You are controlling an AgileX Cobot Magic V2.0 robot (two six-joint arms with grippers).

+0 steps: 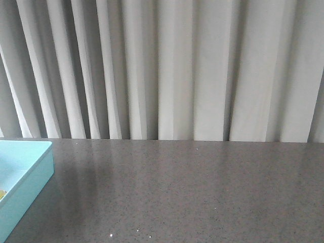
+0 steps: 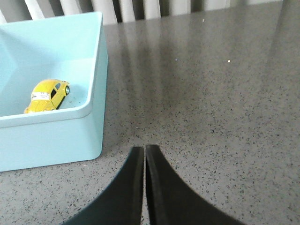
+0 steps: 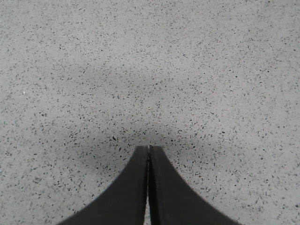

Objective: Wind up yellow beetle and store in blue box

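Spreading wide, a grey speckled stone table carries a large shallow light blue box at its left edge. Inside that box, near a corner, sits the small yellow beetle car. Outside the box, the left gripper and right gripper hover, black fingers pressed together, holding nothing.

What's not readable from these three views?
- Yellow beetle: its lower edge is hidden by the blue box near wall in the left wrist view; the front view shows only a yellowish sliver at the frame edge.
- Blue box: cut off by the frame edge in both views.
- Both arms: out of the front view; only the shut jaws show in the wrist views.
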